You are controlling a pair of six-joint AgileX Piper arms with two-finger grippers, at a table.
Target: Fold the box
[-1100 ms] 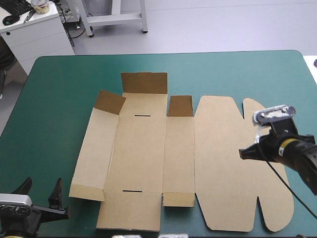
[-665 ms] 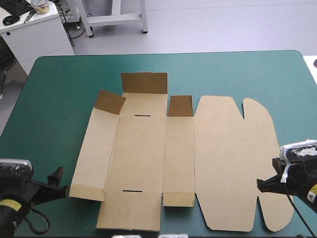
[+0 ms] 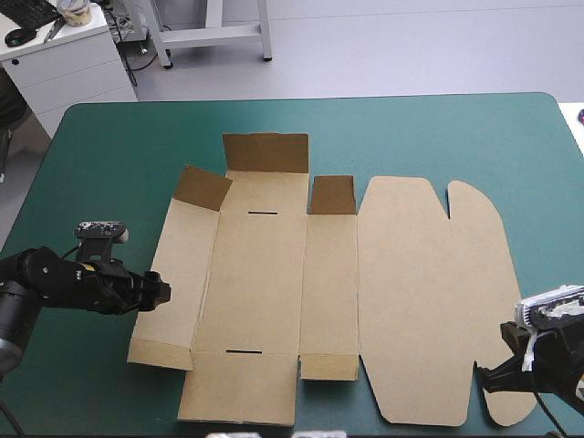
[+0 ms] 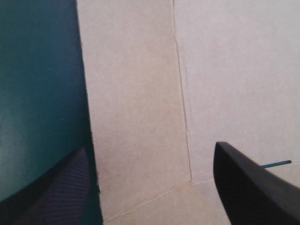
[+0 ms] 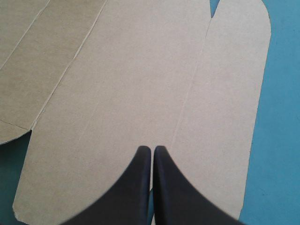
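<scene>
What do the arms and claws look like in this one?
Left arm and right arm are black. Left claw and right claw each have two broad, black, fin-curved fingers tapering to points.

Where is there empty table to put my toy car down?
The widest bare teal-green cover lies between the box and the far edge. Another patch is right of the box, toward the far corner. Crowded: the box's left edge, with the left gripper, and its near right corner, with the right gripper.
</scene>
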